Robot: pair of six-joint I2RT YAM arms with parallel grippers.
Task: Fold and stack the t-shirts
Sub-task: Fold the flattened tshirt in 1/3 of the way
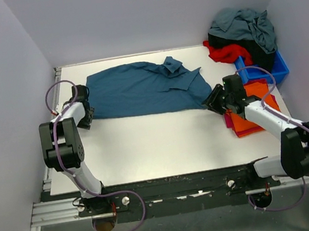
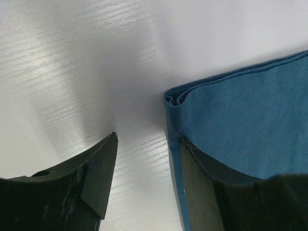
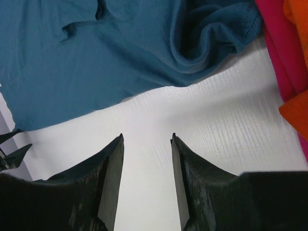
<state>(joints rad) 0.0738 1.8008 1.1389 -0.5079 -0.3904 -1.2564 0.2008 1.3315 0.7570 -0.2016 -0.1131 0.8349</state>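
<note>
Dark teal-blue cloth t-shirt (image 1: 139,89) laid across the far half of the white table (image 1: 164,143), left edge touched by the spread left gripper (image 2: 150,138), right gripper (image 3: 147,137) held spread near the right hem

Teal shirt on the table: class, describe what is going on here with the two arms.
The teal shirt lies spread across the far half of the table, its left edge doubled over. The left gripper is open at that edge, one finger against the cloth. The right gripper is open over bare tabletop, just short of the shirt's right end. Neither holds anything. Orange and pink shirts lie stacked at the right; other shirts are heaped over the blue bin.
</note>
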